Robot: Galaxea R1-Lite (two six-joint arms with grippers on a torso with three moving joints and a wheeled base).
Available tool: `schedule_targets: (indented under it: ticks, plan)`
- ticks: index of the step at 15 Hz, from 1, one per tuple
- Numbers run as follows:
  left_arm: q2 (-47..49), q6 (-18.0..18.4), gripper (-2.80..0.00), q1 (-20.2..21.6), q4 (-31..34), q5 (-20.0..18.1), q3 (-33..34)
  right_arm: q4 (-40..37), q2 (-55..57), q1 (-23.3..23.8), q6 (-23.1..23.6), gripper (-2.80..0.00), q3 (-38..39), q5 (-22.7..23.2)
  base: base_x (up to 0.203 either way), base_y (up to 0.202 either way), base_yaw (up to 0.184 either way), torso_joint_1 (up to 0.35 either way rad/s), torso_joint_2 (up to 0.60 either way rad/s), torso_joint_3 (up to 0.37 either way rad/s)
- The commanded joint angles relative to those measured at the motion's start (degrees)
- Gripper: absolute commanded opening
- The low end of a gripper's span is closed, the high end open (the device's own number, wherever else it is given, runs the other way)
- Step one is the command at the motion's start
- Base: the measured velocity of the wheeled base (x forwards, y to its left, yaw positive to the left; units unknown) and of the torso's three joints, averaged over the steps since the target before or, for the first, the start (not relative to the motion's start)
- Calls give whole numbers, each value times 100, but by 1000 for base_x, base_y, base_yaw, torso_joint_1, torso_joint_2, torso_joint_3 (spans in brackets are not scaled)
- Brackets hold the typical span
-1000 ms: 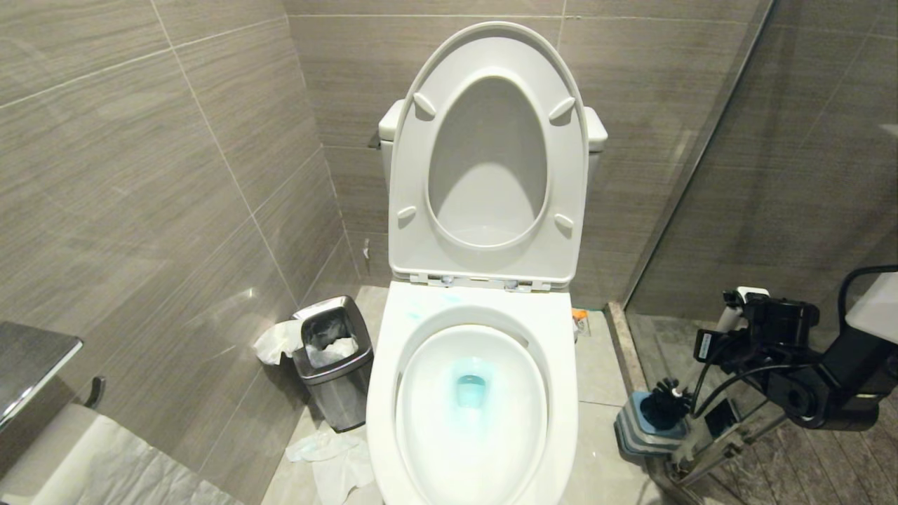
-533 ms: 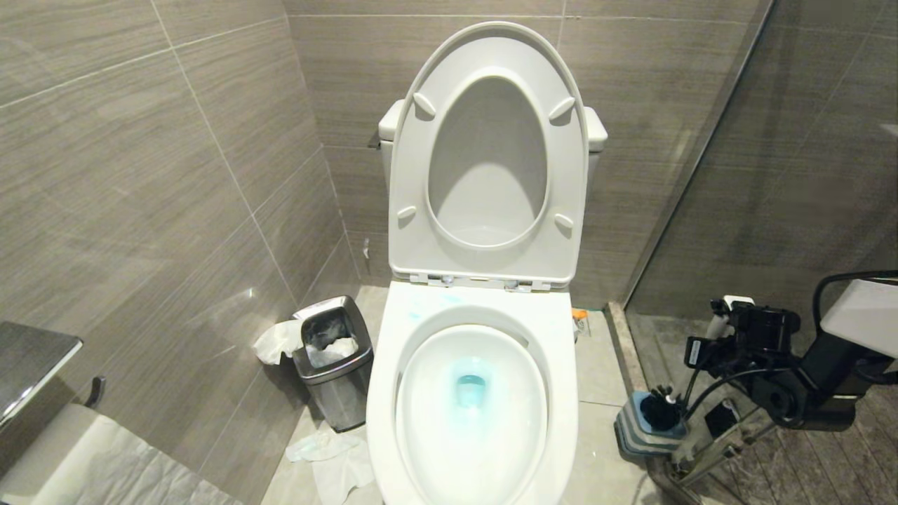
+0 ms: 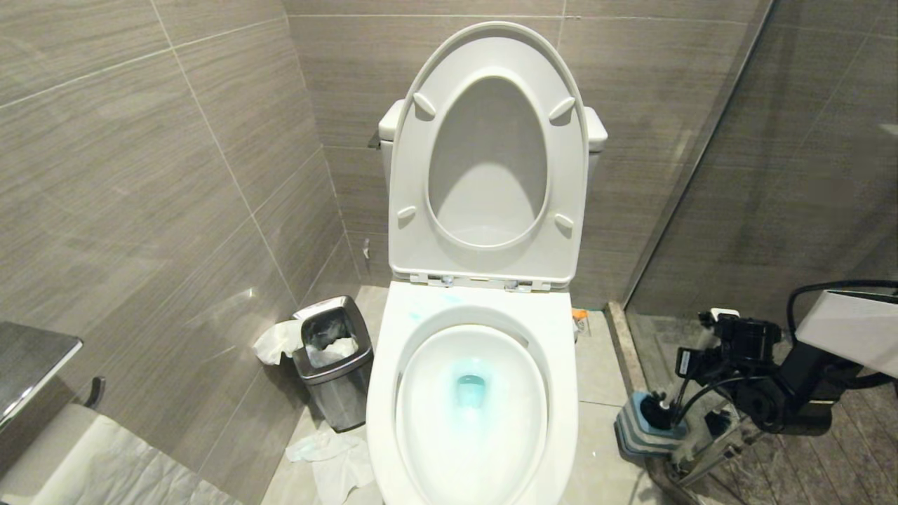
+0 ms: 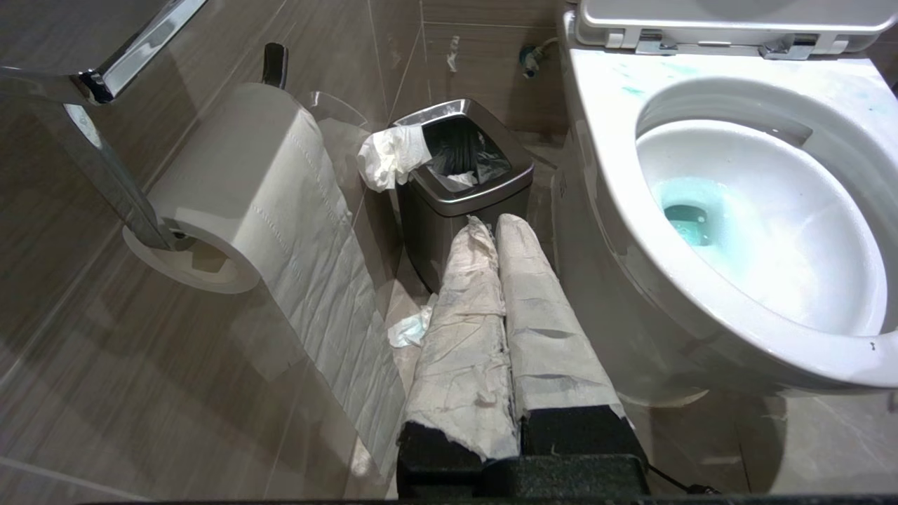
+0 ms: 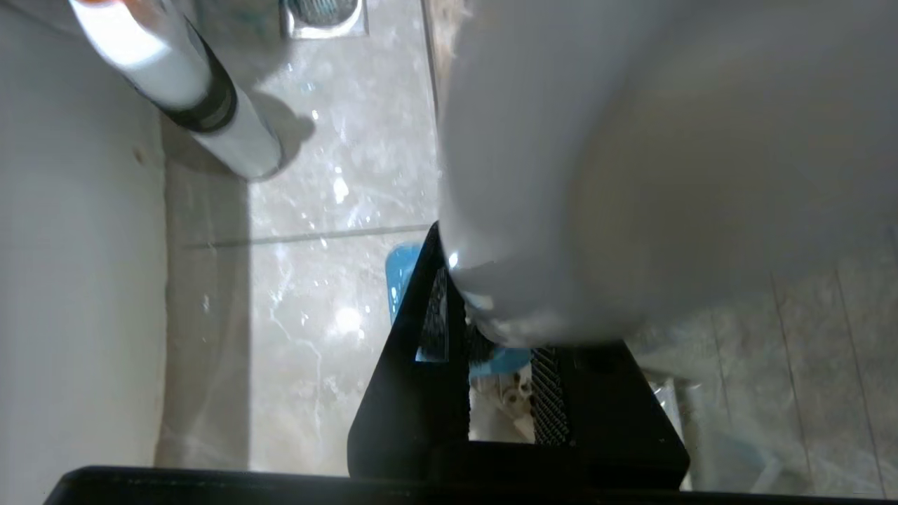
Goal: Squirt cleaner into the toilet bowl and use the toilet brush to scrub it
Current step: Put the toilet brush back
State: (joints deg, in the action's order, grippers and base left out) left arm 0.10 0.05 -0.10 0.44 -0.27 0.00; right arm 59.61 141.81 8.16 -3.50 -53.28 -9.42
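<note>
The toilet bowl [image 3: 565,365] stands open, seat and lid up, with pale teal cleaner [image 3: 471,389] tinting the water at its bottom. The same bowl [image 4: 610,140] and cleaner [image 4: 687,221] show in the left wrist view. To the bowl's right, low over the floor, my right gripper [image 3: 731,338] is shut on the toilet brush [image 3: 722,314] near its white handle tip. The black head [image 3: 656,410] sits in the blue-grey holder [image 3: 640,433]. In the right wrist view the white handle [image 5: 596,175] fills the space between the gripper [image 5: 491,301] jaws. My left gripper [image 4: 494,228], paper-wrapped, is shut and empty.
A square steel bin [image 3: 330,361] with tissue stands left of the bowl, crumpled tissue [image 3: 330,456] on the floor beside it. A toilet-paper roll [image 4: 231,189] hangs on the left wall. A glass partition [image 3: 691,168] rises at right. A white black-banded tube [image 5: 189,91] stands near the holder [image 5: 401,280].
My right arm has come down and slightly left with the brush. The black head has sunk lower into the blue-grey holder. The left arm has not moved.
</note>
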Motion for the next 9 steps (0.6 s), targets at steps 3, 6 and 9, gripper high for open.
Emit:
schedule_targets:
  ticks: [3,6,9]
  plan:
    - [-1,4,-280,1,0,0,9,38,421,11,-29,-280,-41,-53,0,0,0,0,0,0]
    - [-1,4,-280,1,0,0,9,341,593,36,-28,-280,-42,-76,0,0,0,0,0,0]
    - [-1,4,-280,1,0,0,9,341,593,37,-19,-280,-51,-77,0,0,0,0,0,0]
